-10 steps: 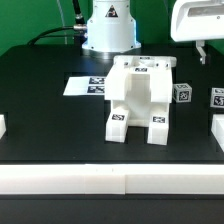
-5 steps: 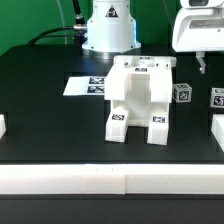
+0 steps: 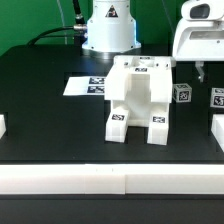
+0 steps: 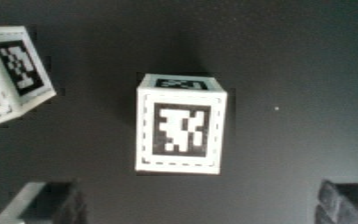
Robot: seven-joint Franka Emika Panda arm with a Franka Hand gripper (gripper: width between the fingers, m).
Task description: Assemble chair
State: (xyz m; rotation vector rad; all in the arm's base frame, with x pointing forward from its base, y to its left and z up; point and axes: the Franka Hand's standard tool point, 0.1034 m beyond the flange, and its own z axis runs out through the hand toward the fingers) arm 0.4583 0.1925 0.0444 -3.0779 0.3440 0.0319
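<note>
**Exterior view.** You see the chair [image 3: 136,100] standing upright at the middle of the black table [image 3: 45,125]. It is one blocky white structure with tag stickers on its top and on its two front feet. The marker board [image 3: 85,86] lies flat at about ten o'clock from the chair, just beside it. The robot base [image 3: 108,25] rises at twelve o'clock. The gripper [image 3: 202,68] hangs at about two o'clock from the chair, a little above the table. Below it, at three o'clock from the chair, sit a small tagged cube [image 3: 183,93] and, farther out along that line, a second tagged cube [image 3: 217,97]. Each is apart from the other and from the chair.

**Wrist view.** The cube under the camera [image 4: 178,125] lies on bare black table, with a neighbouring tagged piece [image 4: 16,70] beside it, not touching. You cannot tell for certain which of the two cubes this is. The dark, blurred fingertips [image 4: 43,200] stand wide apart with nothing between them, so the claw is released and grasps nothing.

**Reading.** The chair appears largely joined. The step in hand looks like a free-handed aiming pass over the cubes, not a fitting. If this cube is the target, your next move calls for three things:
- Square the jaws to the cube's side faces.
- Descend straight, clear of the neighbouring piece.
- Close only once the fingers straddle the cube.
</note>
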